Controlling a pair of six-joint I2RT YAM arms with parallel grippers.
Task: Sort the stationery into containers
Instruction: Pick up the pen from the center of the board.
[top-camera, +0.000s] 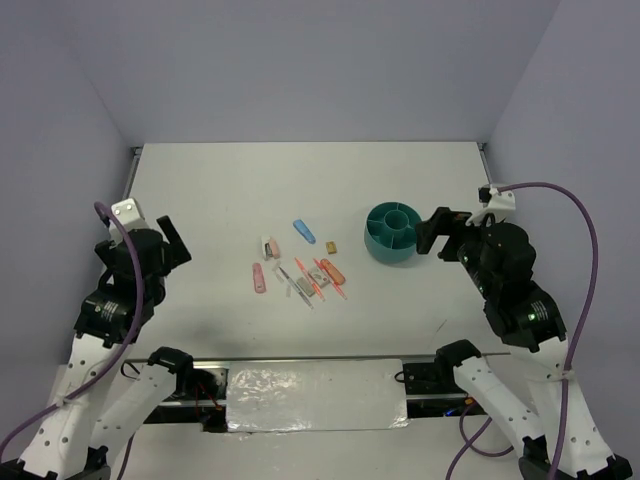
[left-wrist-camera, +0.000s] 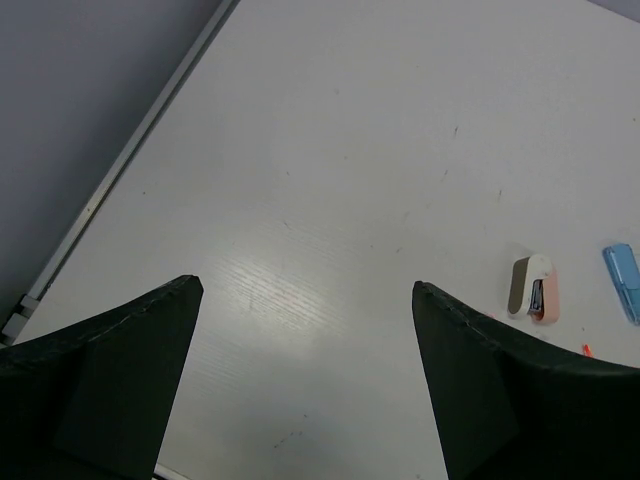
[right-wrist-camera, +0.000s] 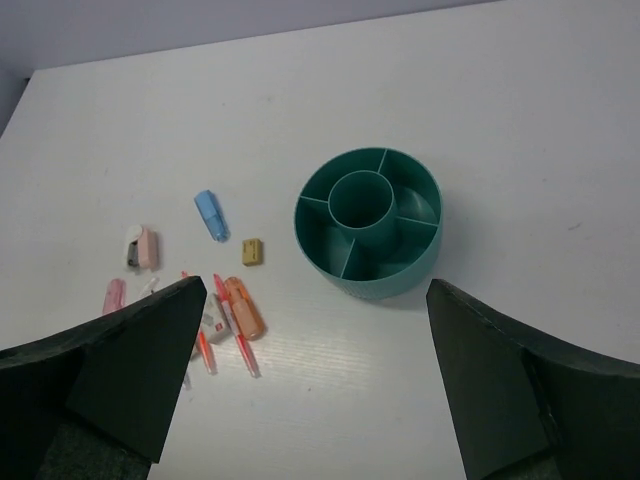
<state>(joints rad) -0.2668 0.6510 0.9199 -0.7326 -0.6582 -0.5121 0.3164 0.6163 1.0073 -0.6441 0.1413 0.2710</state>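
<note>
Sorting has not begun. The teal organiser cup (right-wrist-camera: 380, 285) stands empty right of centre on the table (top-camera: 230, 190), and the stationery (top-camera: 318, 280) lies loose to its left. The left gripper (left-wrist-camera: 305, 285) and right gripper (right-wrist-camera: 315, 283) hover with jaws spread, holding nothing. We judge a first pick comes next, which calls for closing on one small piece.

We count:
- one blue piece (right-wrist-camera: 210, 215)
- one orange piece (right-wrist-camera: 244, 306)
- one tan block (right-wrist-camera: 252, 252)
- one pink piece (right-wrist-camera: 113, 296)
- one pink-and-white piece (right-wrist-camera: 141, 247)
- two orange-red pens (right-wrist-camera: 246, 352)

The grey bits are too small to count.
</note>
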